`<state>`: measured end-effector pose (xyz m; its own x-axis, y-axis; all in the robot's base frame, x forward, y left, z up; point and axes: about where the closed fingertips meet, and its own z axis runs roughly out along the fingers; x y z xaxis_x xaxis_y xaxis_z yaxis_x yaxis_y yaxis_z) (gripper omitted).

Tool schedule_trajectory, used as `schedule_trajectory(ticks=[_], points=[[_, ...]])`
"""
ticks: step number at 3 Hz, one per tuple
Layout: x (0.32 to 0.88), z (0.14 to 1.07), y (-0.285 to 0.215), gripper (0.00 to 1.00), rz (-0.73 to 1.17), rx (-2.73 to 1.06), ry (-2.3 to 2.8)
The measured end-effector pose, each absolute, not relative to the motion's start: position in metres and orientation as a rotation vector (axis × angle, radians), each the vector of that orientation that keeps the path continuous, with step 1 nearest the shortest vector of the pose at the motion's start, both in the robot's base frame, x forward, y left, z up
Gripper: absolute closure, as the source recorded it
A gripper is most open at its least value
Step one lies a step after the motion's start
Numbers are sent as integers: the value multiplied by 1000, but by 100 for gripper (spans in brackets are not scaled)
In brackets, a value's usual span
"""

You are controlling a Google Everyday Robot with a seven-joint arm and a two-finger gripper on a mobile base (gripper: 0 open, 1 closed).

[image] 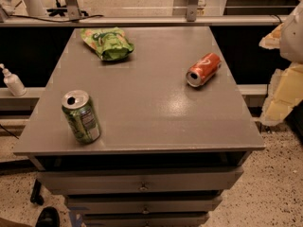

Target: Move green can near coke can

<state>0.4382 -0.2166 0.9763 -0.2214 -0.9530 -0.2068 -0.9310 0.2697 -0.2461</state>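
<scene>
Progress on the task looks to be nil so far: the green can (81,116) stands upright near the front left corner of the grey worktop (151,122), its opened silver top facing up, while the coke can (203,70) lies on its side toward the right edge, further back, its silver end turned to the front left. The two are well apart, with bare worktop between them, so the whole job is left: reach the green can, grasp it, carry it across to the right and set it down just beside the coke can. The gripper (283,86) appears only as a pale cream and white shape at the right edge of the view, off the worktop and beyond its right side; whether it is open or closed I cannot tell. It touches nothing and holds nothing. The green can sits on the far side of the worktop from it, with the coke can much the nearer of the two. A green snack bag (107,43) lies at the back left, clear of the likely path.
</scene>
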Motion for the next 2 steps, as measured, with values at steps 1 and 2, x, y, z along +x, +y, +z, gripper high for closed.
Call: schedule_trajectory(ticks=[1, 2], points=[[438, 976, -217, 0, -99, -1724, 2231], [438, 971, -200, 0, -34, -1695, 2190]])
